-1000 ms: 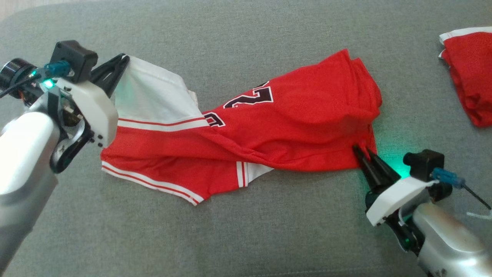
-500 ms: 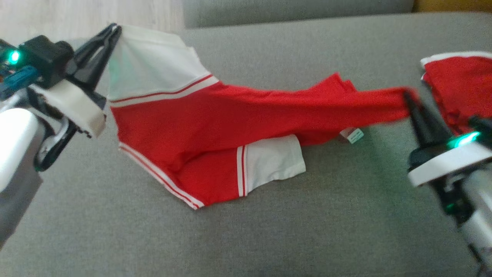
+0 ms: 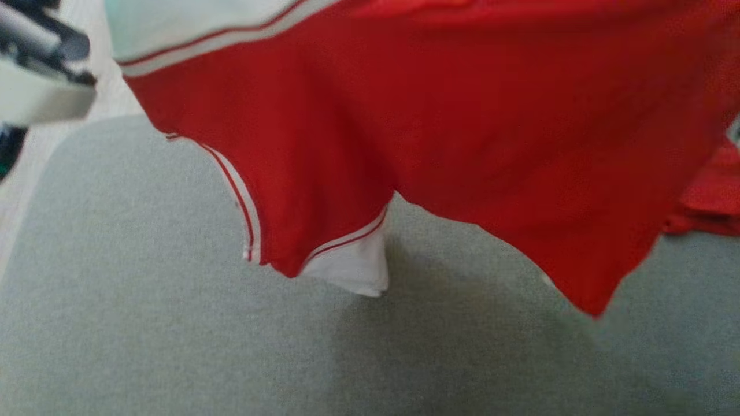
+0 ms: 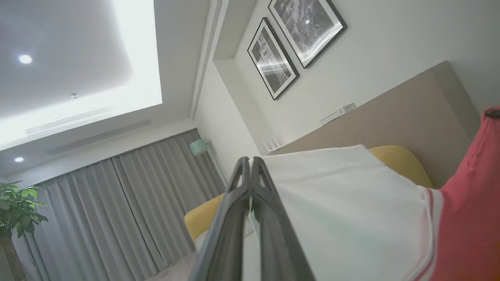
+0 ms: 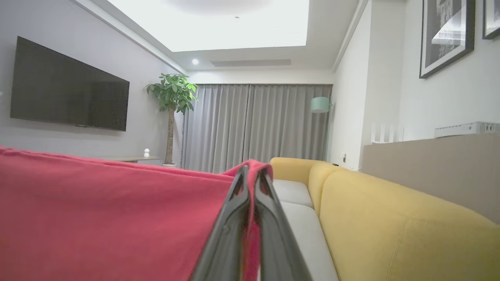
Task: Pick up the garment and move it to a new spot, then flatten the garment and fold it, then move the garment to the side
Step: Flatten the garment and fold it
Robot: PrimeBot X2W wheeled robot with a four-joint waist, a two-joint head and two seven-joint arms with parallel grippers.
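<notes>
Hanging above grey cushion: garment, L pincer clamped on white corner, R pincer clamped on red edge; best carried level & taut, set down w/o bunching.

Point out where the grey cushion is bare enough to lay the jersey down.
Bare: the cushion from its left edge across the near side, below the hanging jersey. Crowded: the right edge, where a second red garment lies.
</notes>
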